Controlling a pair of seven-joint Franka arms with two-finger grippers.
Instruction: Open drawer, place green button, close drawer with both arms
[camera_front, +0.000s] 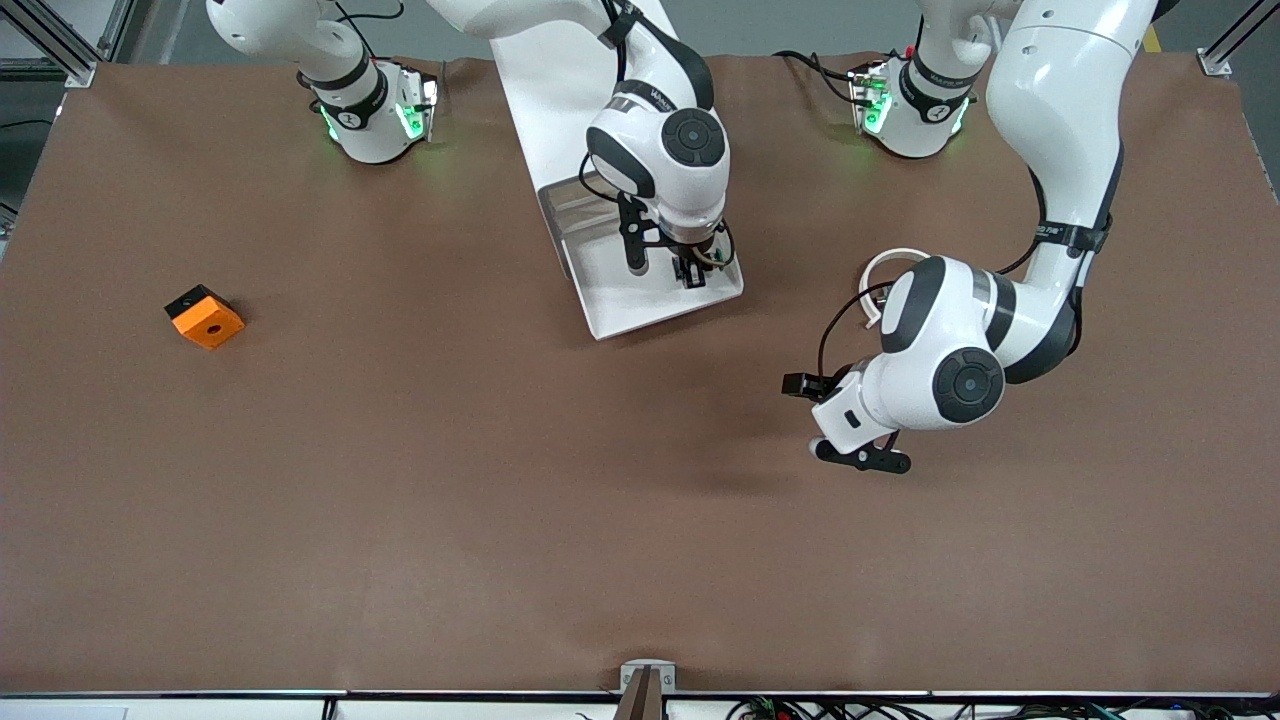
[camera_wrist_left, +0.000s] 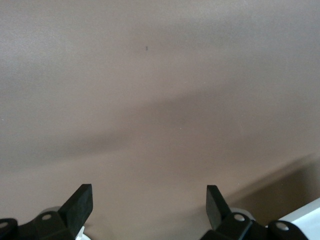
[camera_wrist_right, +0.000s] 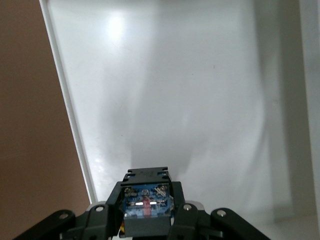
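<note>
The white drawer (camera_front: 610, 305) stands pulled open toward the front camera from the white cabinet (camera_front: 560, 90) at the table's middle. My right gripper (camera_front: 690, 272) is over the open drawer, shut on the button (camera_wrist_right: 147, 202), whose black body and blue base show between the fingers (camera_wrist_right: 102, 215). The green cap is hidden. The drawer's white floor (camera_wrist_right: 180, 90) lies below it. My left gripper (camera_front: 862, 457) hangs open and empty over bare table toward the left arm's end, nearer the front camera than the drawer. Its fingertips (camera_wrist_left: 80, 200) stand wide apart over brown cloth.
An orange square block with a black side (camera_front: 205, 316) lies toward the right arm's end of the table. The brown table cover (camera_front: 500, 500) spreads around it. The drawer's rim (camera_wrist_right: 65, 100) runs beside the right gripper.
</note>
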